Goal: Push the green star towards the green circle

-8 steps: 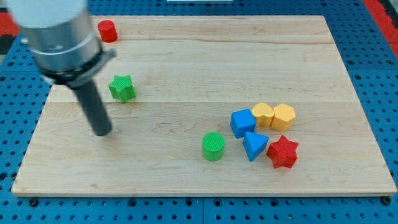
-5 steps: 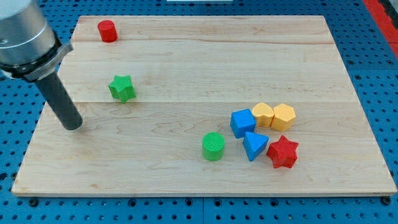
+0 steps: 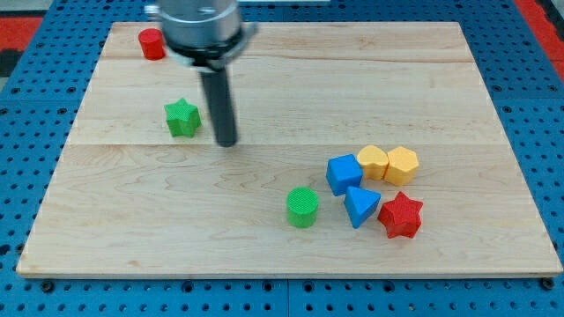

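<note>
Arm (image 3: 198, 22) cropped by view's top

this looks like a robotics lab, set up for a tabletop pushing trial. a pale wooden board (image 3: 291, 79) lies flat on a bench (image 3: 538, 106) covered in blue perforated panels with regular rows of holes, the kind used for fixing rigs, with red panels (image 3: 18, 35) at the view's top corners. a grey machine arm (image 3: 198, 22) hangs a dark rod over the board. the only things on it are small printed test blocks in plain colours, such as a green star (image 3: 182, 118) and a green circle (image 3: 302, 207)
</note>
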